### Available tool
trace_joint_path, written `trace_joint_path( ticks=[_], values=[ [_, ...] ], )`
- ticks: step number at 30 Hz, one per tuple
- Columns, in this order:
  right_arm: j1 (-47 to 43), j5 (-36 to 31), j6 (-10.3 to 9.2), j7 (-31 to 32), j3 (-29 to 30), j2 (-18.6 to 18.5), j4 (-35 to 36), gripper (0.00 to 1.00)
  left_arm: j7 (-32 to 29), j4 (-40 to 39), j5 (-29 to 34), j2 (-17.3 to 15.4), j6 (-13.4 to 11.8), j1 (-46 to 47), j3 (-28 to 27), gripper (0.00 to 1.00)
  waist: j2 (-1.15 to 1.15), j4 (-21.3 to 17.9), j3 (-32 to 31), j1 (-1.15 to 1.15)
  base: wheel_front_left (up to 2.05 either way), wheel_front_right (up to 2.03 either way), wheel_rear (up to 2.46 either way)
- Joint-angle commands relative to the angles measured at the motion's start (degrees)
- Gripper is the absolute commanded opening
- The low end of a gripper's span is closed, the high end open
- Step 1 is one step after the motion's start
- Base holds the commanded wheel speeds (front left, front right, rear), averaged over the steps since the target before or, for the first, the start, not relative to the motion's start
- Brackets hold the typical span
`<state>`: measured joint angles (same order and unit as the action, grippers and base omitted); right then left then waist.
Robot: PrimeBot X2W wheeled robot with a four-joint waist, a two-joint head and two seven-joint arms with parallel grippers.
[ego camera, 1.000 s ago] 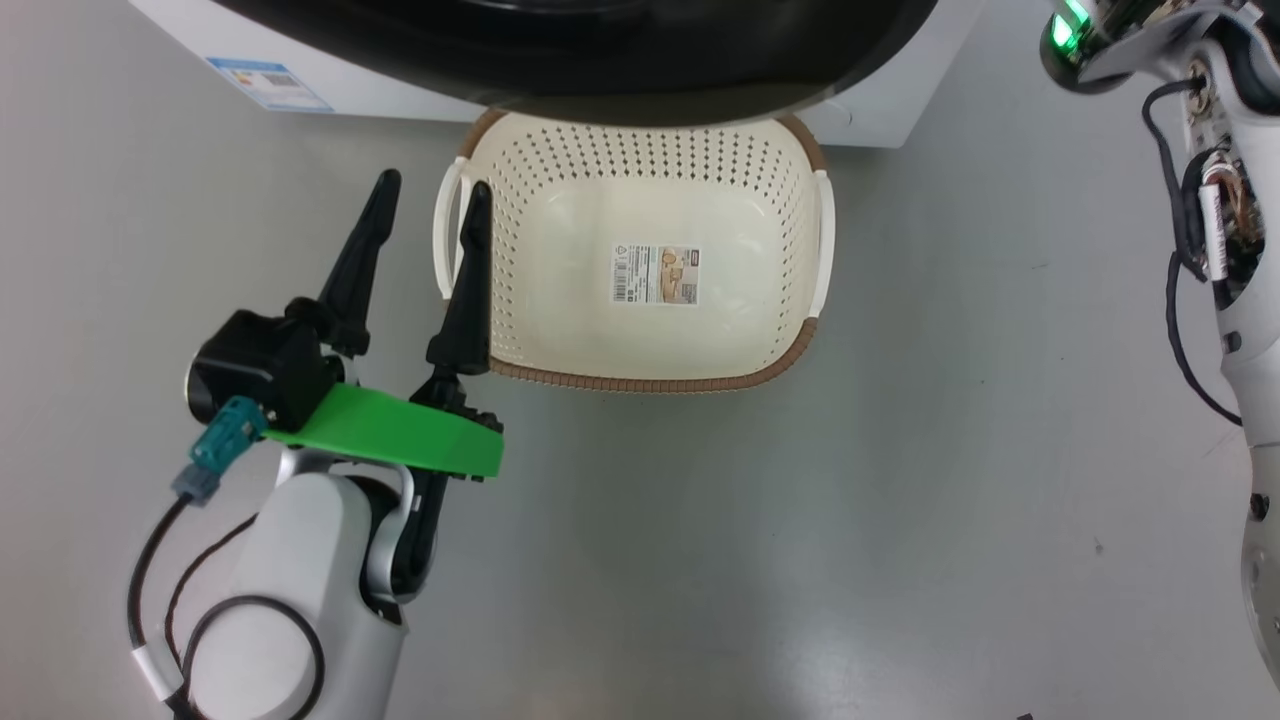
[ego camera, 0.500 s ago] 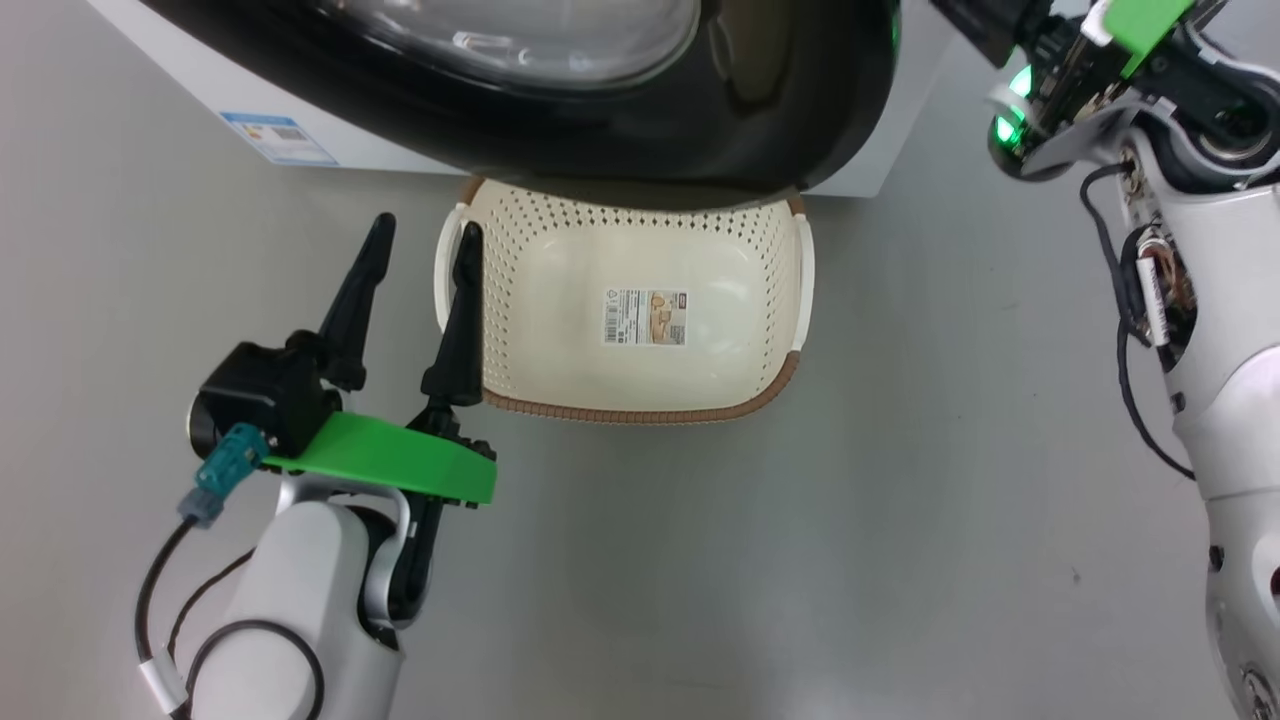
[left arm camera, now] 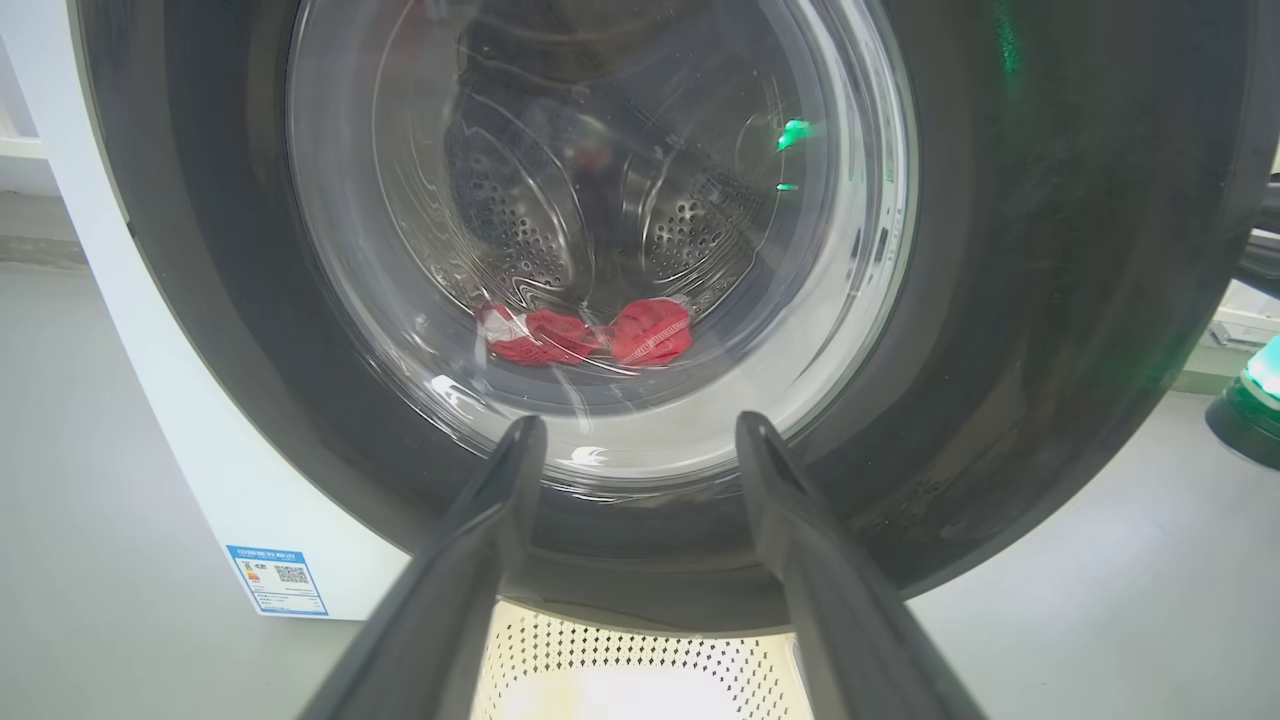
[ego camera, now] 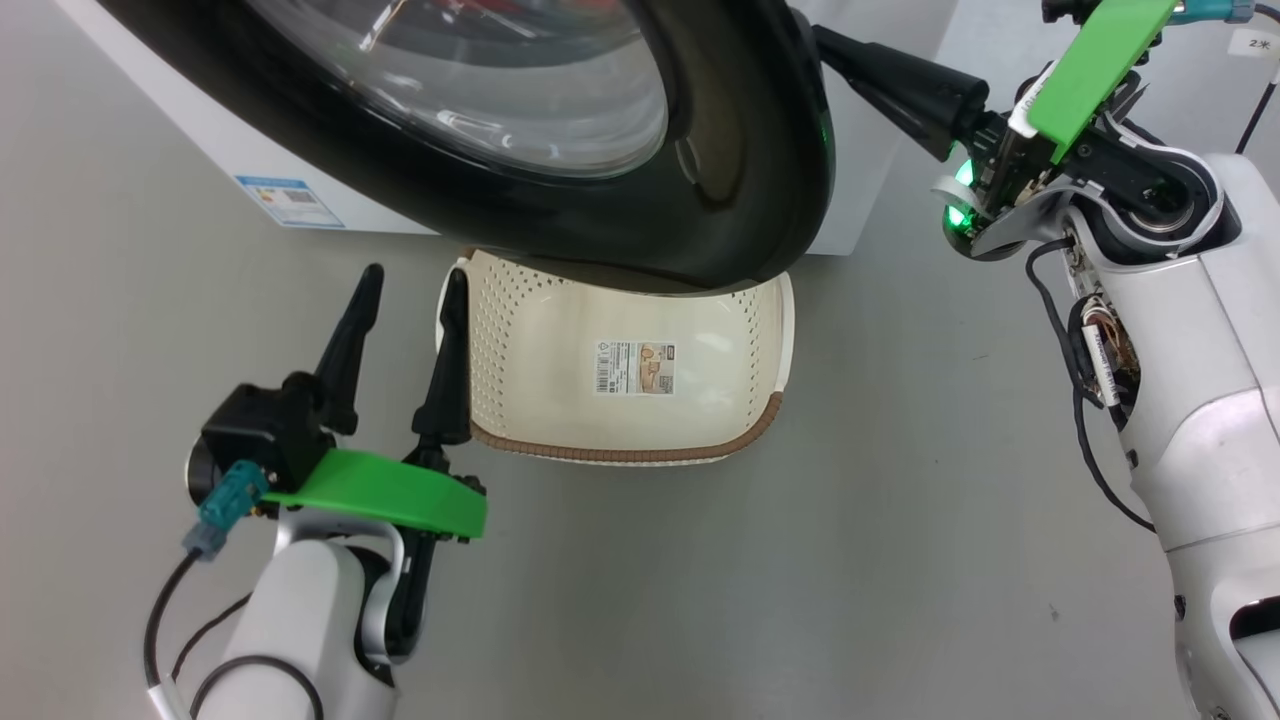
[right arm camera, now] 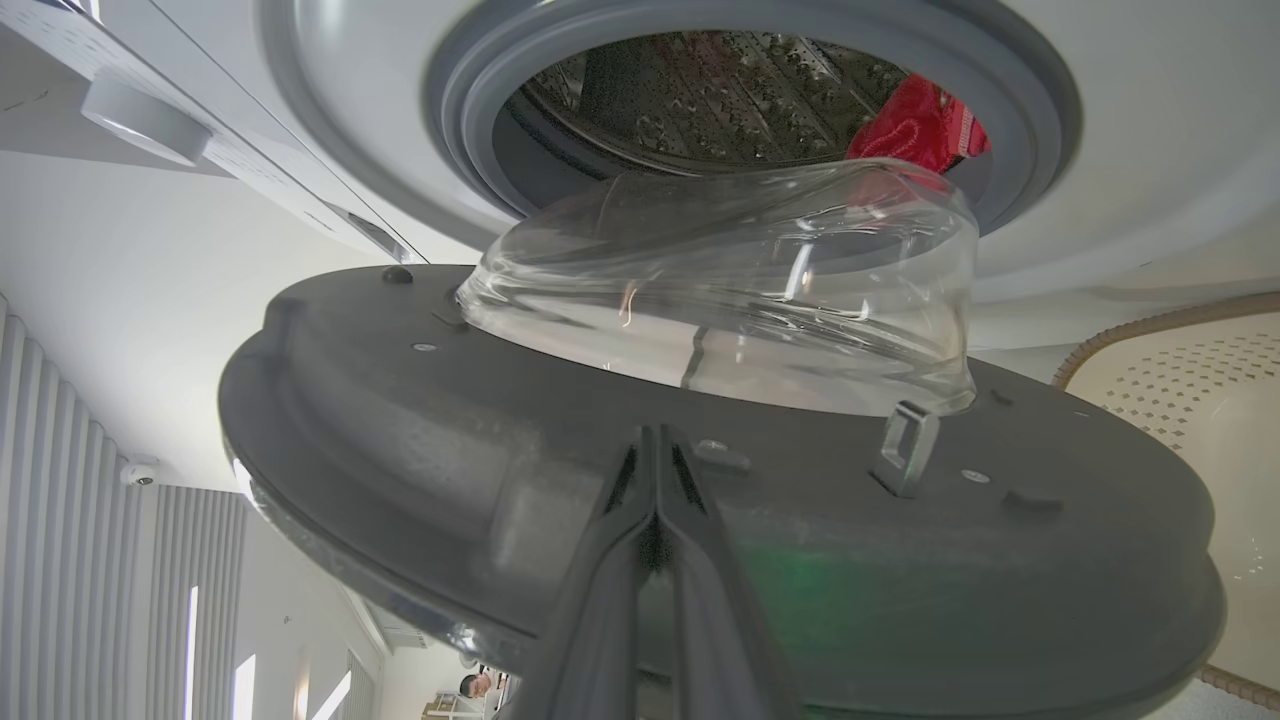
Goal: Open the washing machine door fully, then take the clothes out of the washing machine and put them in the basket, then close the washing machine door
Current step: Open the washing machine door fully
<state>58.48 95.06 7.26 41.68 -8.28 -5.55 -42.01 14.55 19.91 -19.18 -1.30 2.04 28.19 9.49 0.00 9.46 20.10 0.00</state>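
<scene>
At inner face of door (right arm camera: 420, 450), right hand (right arm camera: 655, 445) closed, empty; door likely stiff, heavy: push near outer edge; left hand (ego camera: 415, 275) wide, empty; clothes (left arm camera: 590, 335) likely light, limp: pinch bunched fold.

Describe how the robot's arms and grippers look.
Left arm and right arm have pale white shells with black cables. Left gripper and right gripper each carry two long dark tapering fingers and a green plate. A teal connector sits at the left wrist; a green light glows at the right.
</scene>
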Motion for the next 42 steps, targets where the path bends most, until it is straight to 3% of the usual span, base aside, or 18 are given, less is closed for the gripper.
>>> trace_joint_path(
  ticks=[1,7,8,9,10,11,15,24,31,37,42],
  values=[
    [-1.0,-1.4,0.23,0.0,-1.0,1.5,1.5,0.00,0.4,-1.3,0.2,-1.6,-0.3,-1.0,-1.9,1.00,0.00,-0.4,-0.3,0.00,0.00,0.00,0.00],
    [-1.7,-4.8,0.23,-4.8,-1.8,1.5,3.9,0.00,0.4,-3.1,0.3,-1.6,-0.4,-2.1,-2.6,1.00,0.00,-1.4,-0.6,0.00,0.00,0.00,0.00],
    [-2.0,-5.9,0.23,-6.0,-2.2,1.3,4.6,0.15,0.4,-3.2,0.4,-1.6,-0.4,-2.2,-2.6,1.00,0.00,-1.6,-0.6,0.00,0.00,0.00,0.00],
    [-2.4,-6.8,0.23,-7.4,-2.3,1.0,5.2,0.44,0.4,-3.3,0.5,-1.6,-0.3,-2.4,-2.6,1.00,0.00,-1.8,-0.6,0.00,0.00,0.00,0.00],
    [-2.7,-7.9,0.23,-8.7,-2.4,0.7,5.8,0.93,0.4,-3.4,0.5,-1.6,-0.3,-2.4,-2.6,1.00,0.00,-1.9,-0.5,0.00,0.00,0.00,0.00],
    [-3.0,-8.7,0.23,-10.0,-2.6,0.5,6.6,1.00,0.4,-3.5,0.6,-1.6,-0.4,-2.5,-2.6,1.00,0.00,-2.2,-0.5,0.00,0.00,0.00,0.00],
    [-4.8,-11.6,0.23,-15.4,-3.2,-0.5,9.8,1.00,0.4,-3.7,0.8,-1.7,-0.4,-2.5,-2.7,1.00,0.00,-3.1,-0.4,0.00,0.00,0.00,0.00],
    [-10.2,-27.0,0.23,-36.9,-11.3,-5.4,14.8,1.00,0.4,-5.2,1.1,-1.6,-0.9,-3.5,-3.4,1.00,0.00,-4.5,-0.9,0.00,0.00,0.00,0.00],
    [-12.4,-39.4,0.23,-51.9,-16.7,-9.6,13.1,1.00,0.4,-6.9,1.4,-1.6,-0.6,-4.3,-4.0,1.00,0.00,-5.1,-0.7,0.00,0.00,0.00,0.00],
    [-14.2,-47.7,0.23,-56.4,-15.7,-8.6,12.1,1.00,0.4,-8.1,2.5,-1.6,-0.6,-4.4,-4.9,1.00,0.00,-5.8,0.1,0.00,0.00,0.00,0.00],
    [-18.1,-58.1,0.23,-56.6,-8.1,-5.2,17.2,1.00,0.4,-8.8,2.9,-1.6,-0.5,-4.3,-5.5,1.00,0.00,-6.1,0.7,0.00,0.00,0.00,0.00]
  ],
)
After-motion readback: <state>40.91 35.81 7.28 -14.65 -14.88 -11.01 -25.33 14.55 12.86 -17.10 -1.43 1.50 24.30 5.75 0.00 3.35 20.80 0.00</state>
